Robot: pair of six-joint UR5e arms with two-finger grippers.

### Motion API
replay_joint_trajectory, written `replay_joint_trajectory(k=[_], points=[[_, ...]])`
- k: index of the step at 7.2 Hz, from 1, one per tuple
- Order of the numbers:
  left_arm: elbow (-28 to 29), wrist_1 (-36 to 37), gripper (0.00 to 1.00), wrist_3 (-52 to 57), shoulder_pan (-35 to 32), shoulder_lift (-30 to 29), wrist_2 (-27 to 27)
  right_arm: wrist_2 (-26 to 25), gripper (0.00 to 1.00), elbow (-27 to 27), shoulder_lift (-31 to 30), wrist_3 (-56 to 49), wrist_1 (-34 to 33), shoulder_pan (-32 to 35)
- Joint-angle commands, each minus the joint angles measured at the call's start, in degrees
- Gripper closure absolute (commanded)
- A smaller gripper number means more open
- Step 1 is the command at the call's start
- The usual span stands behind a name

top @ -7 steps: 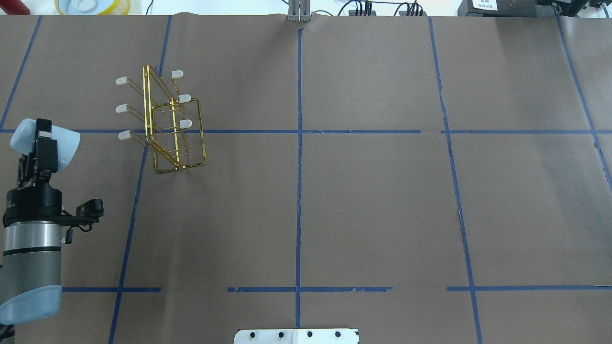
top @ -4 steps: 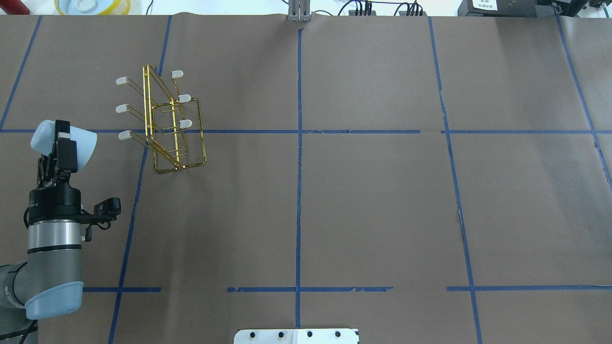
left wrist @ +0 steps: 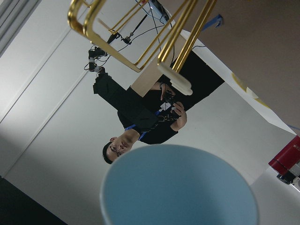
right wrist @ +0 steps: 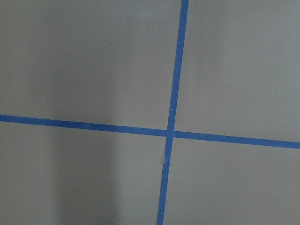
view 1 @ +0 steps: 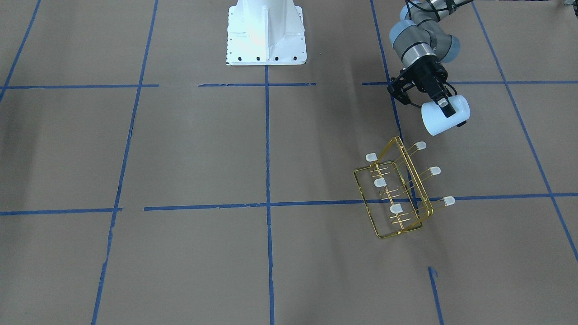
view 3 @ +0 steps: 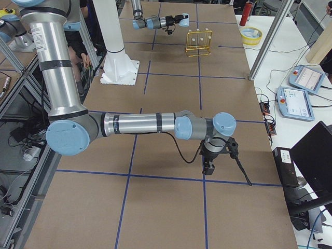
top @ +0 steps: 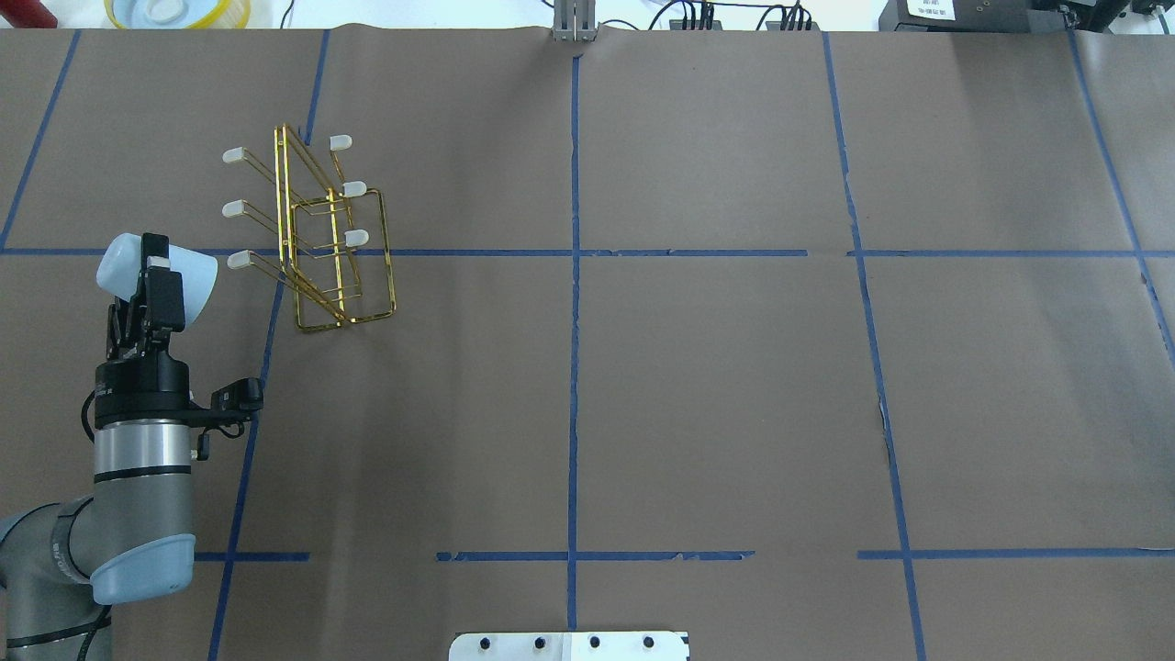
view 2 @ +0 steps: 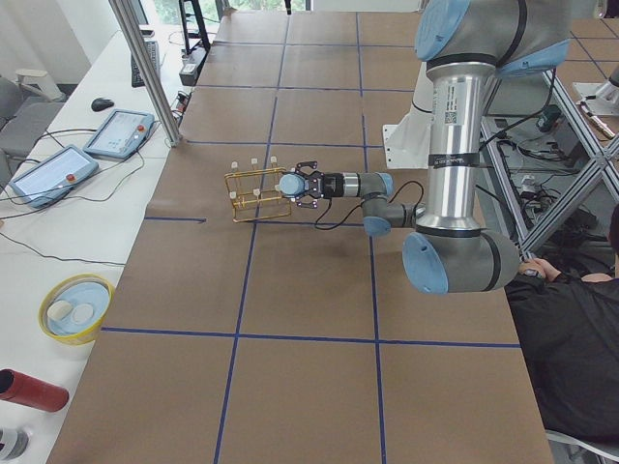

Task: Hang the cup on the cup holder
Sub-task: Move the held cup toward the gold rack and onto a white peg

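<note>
The cup (top: 197, 275), pale blue-white, is held on its side in my left gripper (top: 154, 271), wide rim toward the cup holder (top: 321, 239). The gripper is shut on the cup, above the table, just left of the rack's nearest capped prong (top: 239, 260) and apart from it. In the front view the cup (view 1: 435, 122) hangs above and right of the gold wire rack (view 1: 397, 189). The left wrist view shows the cup (left wrist: 178, 187) at the bottom and a capped prong (left wrist: 174, 78) above. My right gripper (view 3: 210, 166) shows only in the exterior right view; I cannot tell whether it is open or closed.
The table is covered in brown paper with blue tape lines. A yellow-rimmed bowl (top: 174, 11) and a red object (top: 23, 11) sit past the far left edge. The white robot base (view 1: 266, 31) stands at the near middle. A person (left wrist: 140, 122) shows in the left wrist view.
My left arm has moved right, toward the cup holder, carrying the cup. The rack has not moved.
</note>
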Motion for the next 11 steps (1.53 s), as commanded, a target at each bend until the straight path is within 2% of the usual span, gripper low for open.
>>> replay_joint_trajectory(k=[1, 5, 8, 11], points=[[1.2, 0.15, 1.0, -0.1, -0.19, -1.26, -0.04, 0.0, 0.0, 0.09, 0.0, 0.06, 0.0, 0.0], [1.9, 0.24, 1.0, -0.36, -2.38, -1.7, 0.05, 0.0, 0.0, 0.0, 0.0, 0.06, 0.0, 0.0], [5.23, 0.42, 1.0, -0.54, -2.39, -4.68, 0.05, 0.0, 0.0, 0.0, 0.0, -0.03, 0.0, 0.0], [5.95, 0.42, 1.0, -0.54, -3.35, -5.21, 0.05, 0.0, 0.0, 0.0, 0.0, -0.03, 0.0, 0.0]])
